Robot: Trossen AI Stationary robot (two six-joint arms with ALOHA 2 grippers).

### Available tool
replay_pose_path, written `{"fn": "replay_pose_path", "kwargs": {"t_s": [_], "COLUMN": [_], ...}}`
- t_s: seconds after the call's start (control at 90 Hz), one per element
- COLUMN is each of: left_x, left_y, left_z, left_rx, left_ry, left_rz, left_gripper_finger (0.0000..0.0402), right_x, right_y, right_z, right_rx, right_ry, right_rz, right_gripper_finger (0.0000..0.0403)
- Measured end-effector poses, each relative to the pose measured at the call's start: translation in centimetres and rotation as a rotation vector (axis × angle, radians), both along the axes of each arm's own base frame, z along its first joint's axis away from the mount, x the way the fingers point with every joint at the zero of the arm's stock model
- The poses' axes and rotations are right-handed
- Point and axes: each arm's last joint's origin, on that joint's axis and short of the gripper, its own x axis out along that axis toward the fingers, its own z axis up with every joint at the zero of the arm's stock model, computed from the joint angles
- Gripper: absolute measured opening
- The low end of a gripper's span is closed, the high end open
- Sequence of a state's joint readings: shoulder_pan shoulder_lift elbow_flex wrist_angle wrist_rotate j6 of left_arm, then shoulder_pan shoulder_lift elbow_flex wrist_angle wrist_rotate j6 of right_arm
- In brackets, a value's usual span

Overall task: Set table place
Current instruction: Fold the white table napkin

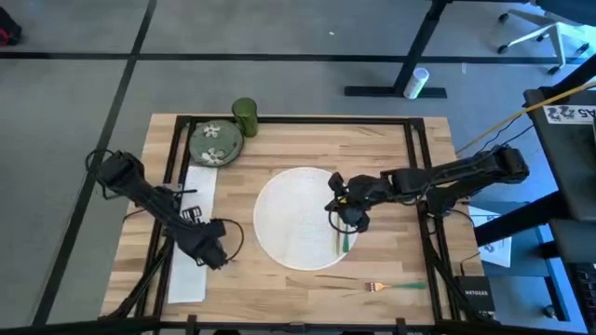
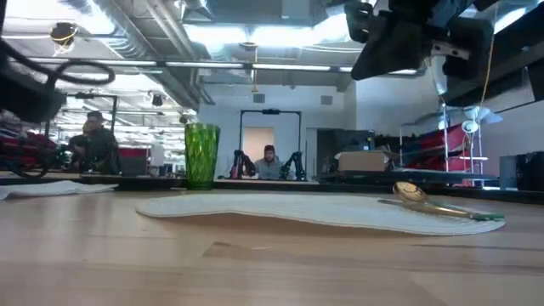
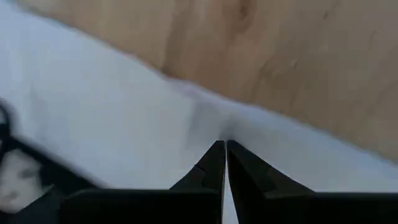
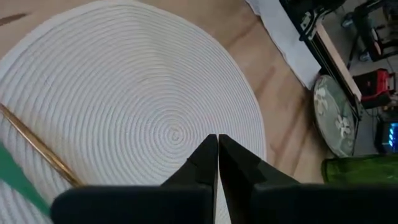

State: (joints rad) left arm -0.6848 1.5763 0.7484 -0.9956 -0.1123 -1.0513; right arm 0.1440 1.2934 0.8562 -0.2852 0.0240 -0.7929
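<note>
The table (image 1: 391, 149) fills the centre of the high view, its light planks framed by black rails. A round woven placemat (image 1: 300, 218) lies at its middle. A spoon with a gold bowl and green handle (image 1: 343, 240) rests on the mat's right edge, and a matching fork (image 1: 391, 287) lies on bare wood toward the lower right of the frame. A flowered plate (image 1: 215, 142) and a green glass (image 1: 245, 116) stand at the upper left, and a white napkin (image 1: 191, 237) runs down the left side.

The right gripper (image 1: 350, 216) hangs over the mat's right edge, just above the spoon. In the right wrist view its fingers (image 4: 239, 168) are pressed together with nothing between them. The left gripper (image 1: 210, 251) sits low over the napkin. Its fingers (image 3: 214, 167) are likewise closed, tips at the cloth; you cannot tell whether any fold is pinched.

The setting looks only partly laid, since plate, glass and fork are not yet around the mat.

For the next item, proceed as follows:
1. Raise the right gripper clear of the spoon so the handle is not dragged.
2. Open the jaws fully before descending.
3. Approach the fork handle square-on, at mid-length.
4. Keep the left arm still, well apart from the right arm's path.
</note>
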Motion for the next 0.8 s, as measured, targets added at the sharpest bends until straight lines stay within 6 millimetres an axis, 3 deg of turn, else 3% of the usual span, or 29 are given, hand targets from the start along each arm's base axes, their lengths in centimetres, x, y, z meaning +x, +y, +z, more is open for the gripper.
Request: {"fn": "replay_pose_path", "kwargs": {"t_s": [0.211, 0.611, 0.8], "left_x": [0.5, 4.7, 5.6], "left_y": [0.5, 1.3, 2.3], "left_z": [-0.5, 0.3, 0.4], "left_rx": [-0.037, -0.135, -0.135], "left_ry": [-0.033, -0.224, -0.248], "left_rz": [0.002, -0.069, -0.096], "left_gripper_finger": [0.0000, 0.0000, 0.0000], "right_x": [0.0, 0.0, 0.0], "right_y": [0.0, 0.0, 0.0], "right_z": [0.0, 0.0, 0.0], "right_rx": [0.000, -0.007, -0.014], "right_ry": [0.001, 0.001, -0.001], "right_rz": [0.000, -0.007, -0.001], "right_gripper_finger": [0.0000, 0.0000, 0.0000]}}
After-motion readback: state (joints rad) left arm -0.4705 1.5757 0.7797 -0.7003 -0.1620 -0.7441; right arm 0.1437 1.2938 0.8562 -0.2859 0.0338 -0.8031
